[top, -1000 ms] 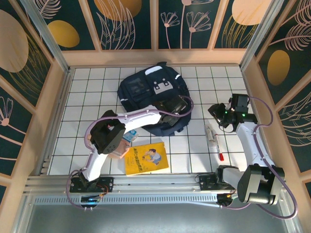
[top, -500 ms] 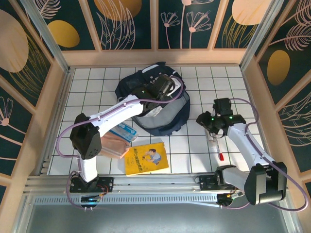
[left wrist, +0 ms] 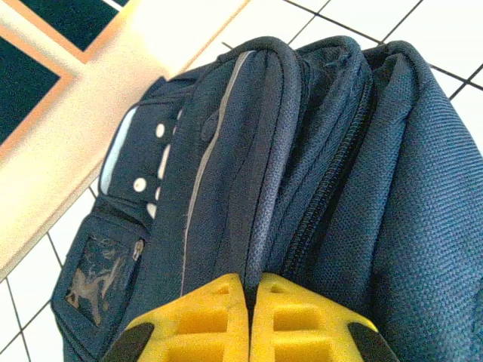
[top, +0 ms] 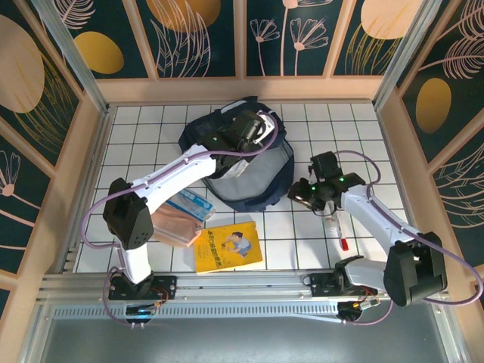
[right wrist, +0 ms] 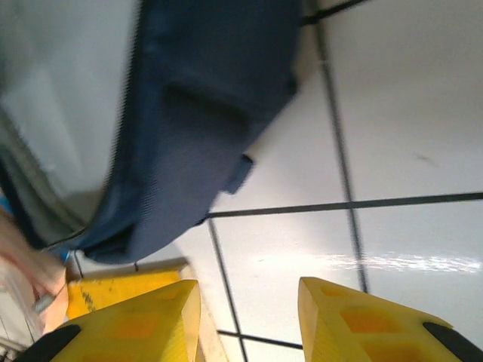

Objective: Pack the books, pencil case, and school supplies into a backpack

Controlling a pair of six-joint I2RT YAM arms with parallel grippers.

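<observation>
Where the left gripper (left wrist: 249,285) meets the backpack (left wrist: 317,151), its yellow fingers (left wrist: 204,317) are pressed together, pinching a raised ridge of navy fabric beside the zip. In the top view the left gripper (top: 253,130) sits at the far upper rim of the backpack (top: 227,136), and the mouth below it gapes, with the grey lining (top: 257,178) exposed.

Right gripper (right wrist: 249,290): jaws apart, nothing between them but white tiled table (right wrist: 407,136). The backpack's navy edge (right wrist: 204,90) lies just beyond the fingertips, not touching them. In the top view the right gripper (top: 301,193) is just beside the backpack's near-right edge.

Whitish stick (top: 333,224): on the tiles, partly under the right arm. Red pen (top: 343,243): just nearer than the stick.

Yellow paperback (top: 228,248): flat on the table near the front edge, apart from the backpack and both grippers. Peach pouch (top: 172,227): left of it, with a blue-and-white packet (top: 193,204) on its far side.
</observation>
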